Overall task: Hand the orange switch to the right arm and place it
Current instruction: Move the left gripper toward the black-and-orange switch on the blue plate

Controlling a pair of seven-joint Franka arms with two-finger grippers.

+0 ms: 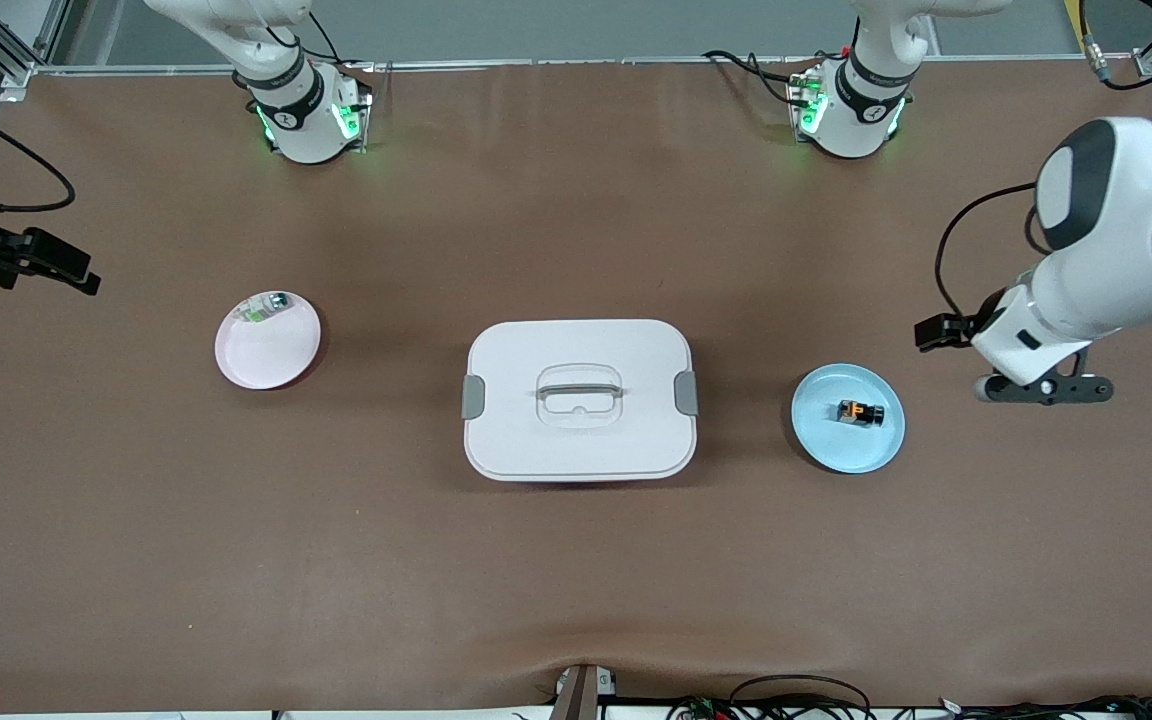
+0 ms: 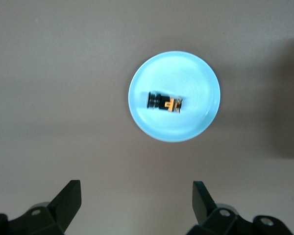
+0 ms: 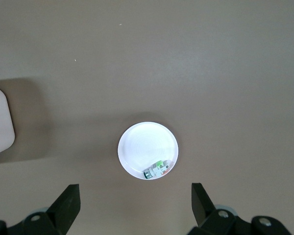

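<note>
Nothing is done yet: the switch lies untouched on the blue plate. The left hand hovers near it, wide open and empty; the right hand, also open and empty, waits above the pink plate.

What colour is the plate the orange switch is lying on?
Light blue. The plate under the orange switch shows best in the left wrist view.

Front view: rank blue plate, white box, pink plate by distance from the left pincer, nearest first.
Measured from the open left pincer, up at its own end of the table:
1. Blue plate, beside the pincer, holding the orange switch.
2. White box, mid-table.
3. Pink plate, toward the right arm's end.
</note>
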